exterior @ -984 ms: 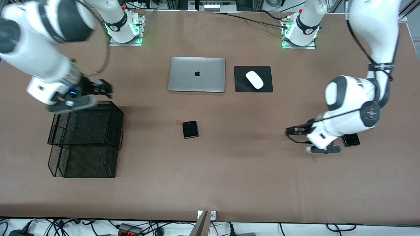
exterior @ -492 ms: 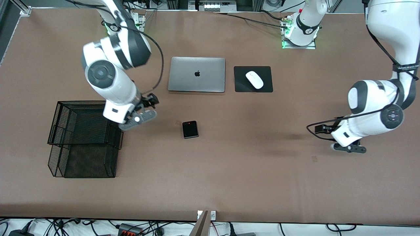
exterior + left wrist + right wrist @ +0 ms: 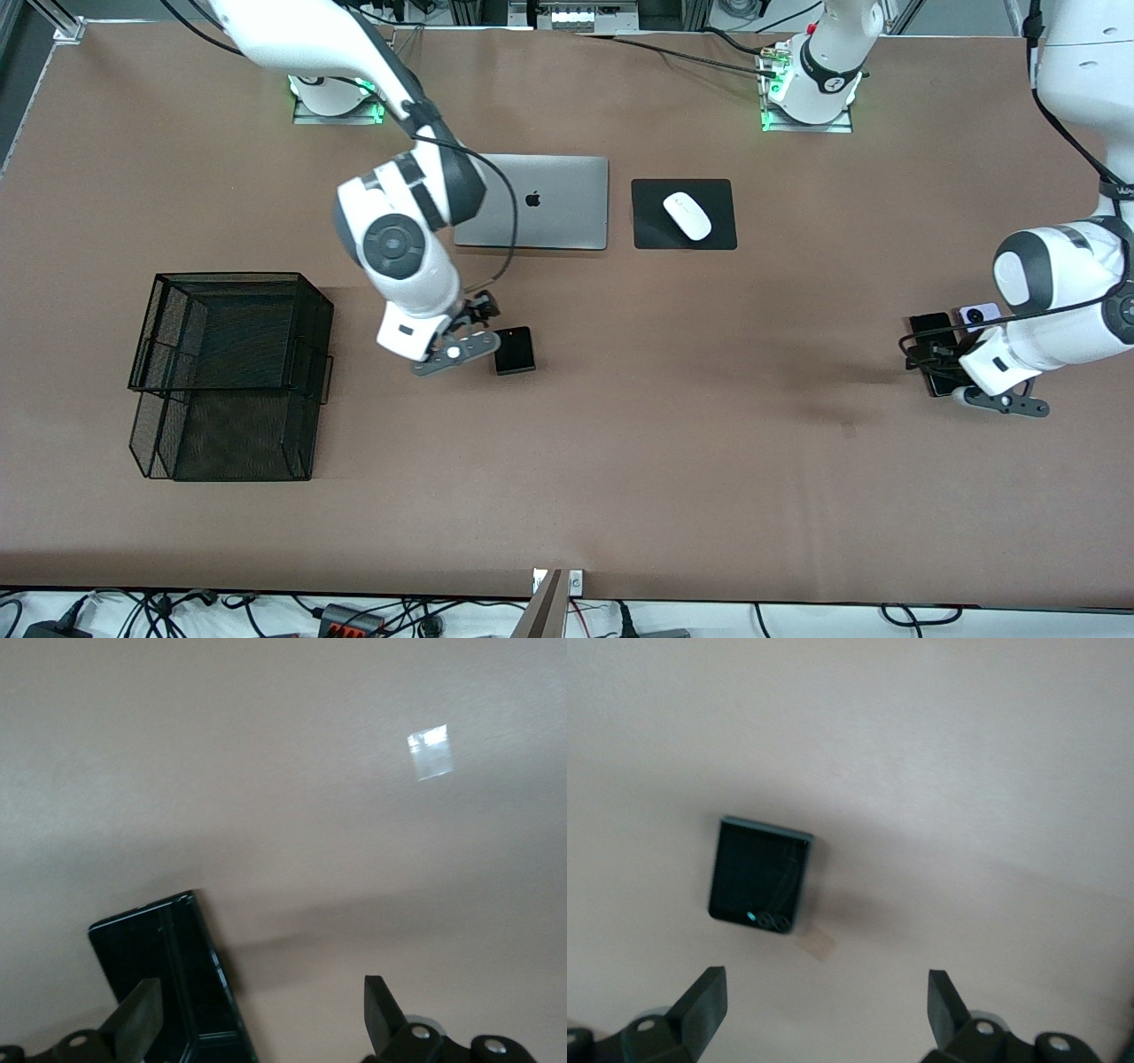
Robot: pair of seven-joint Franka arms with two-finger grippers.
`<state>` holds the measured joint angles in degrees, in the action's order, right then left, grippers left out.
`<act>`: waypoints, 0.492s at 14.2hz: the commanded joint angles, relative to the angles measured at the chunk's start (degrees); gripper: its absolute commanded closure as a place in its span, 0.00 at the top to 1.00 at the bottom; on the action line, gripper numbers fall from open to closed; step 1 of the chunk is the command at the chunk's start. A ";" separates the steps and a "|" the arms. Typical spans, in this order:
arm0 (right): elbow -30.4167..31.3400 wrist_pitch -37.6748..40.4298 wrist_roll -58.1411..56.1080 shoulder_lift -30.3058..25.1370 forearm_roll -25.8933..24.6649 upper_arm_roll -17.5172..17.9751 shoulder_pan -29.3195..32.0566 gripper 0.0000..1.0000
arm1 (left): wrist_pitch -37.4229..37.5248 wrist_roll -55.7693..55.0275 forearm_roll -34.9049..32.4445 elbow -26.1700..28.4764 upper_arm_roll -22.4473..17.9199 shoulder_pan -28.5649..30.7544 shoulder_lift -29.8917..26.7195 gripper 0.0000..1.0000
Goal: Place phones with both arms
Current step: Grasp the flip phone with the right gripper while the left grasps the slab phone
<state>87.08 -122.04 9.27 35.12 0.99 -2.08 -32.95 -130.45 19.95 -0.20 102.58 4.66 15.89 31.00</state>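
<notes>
A small black flip phone lies on the table's middle; it also shows in the right wrist view. My right gripper hangs open and empty just beside it, toward the right arm's end. A long black slab phone lies at the left arm's end, partly hidden by the left arm. A lavender-white flip phone lies beside it. My left gripper is open and empty over the slab phone, with one finger above it.
A black two-tier mesh tray stands at the right arm's end. A closed silver laptop and a white mouse on a black pad lie farther from the front camera than the flip phone.
My right arm has swung from over the mesh tray to beside the black flip phone. My left arm has shifted toward its end of the table, uncovering the lavender phone.
</notes>
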 commanded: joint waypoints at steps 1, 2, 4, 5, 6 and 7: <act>-2.26 -3.62 4.34 3.45 0.76 -0.55 -1.59 1.00 | -0.51 1.05 -0.42 3.15 0.97 1.77 -2.17 1.00; -2.52 -6.16 5.92 4.68 0.76 -0.55 -2.90 1.00 | -0.77 1.05 -0.42 3.16 0.97 1.69 -2.00 1.00; -2.70 -11.09 7.69 6.62 0.50 -0.64 -3.70 1.00 | -0.68 0.27 -0.42 3.07 0.10 2.04 -1.39 1.00; -2.79 -12.68 7.87 7.58 0.59 -0.64 -3.71 1.00 | -0.77 0.00 -0.42 2.81 -0.08 3.26 -0.42 1.00; -2.79 -13.91 7.96 8.29 0.59 -0.64 -3.79 1.00 | -1.29 0.00 -0.33 2.37 0.00 5.62 1.41 1.00; -2.70 -15.49 8.14 8.99 0.50 -0.64 -3.79 1.00 | -2.78 0.61 -0.33 2.28 0.00 6.34 2.39 1.00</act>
<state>86.19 -135.51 16.47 42.08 1.00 -2.12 -36.35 -130.79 19.60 -0.19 104.40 4.21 19.09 31.66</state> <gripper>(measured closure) 0.000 0.000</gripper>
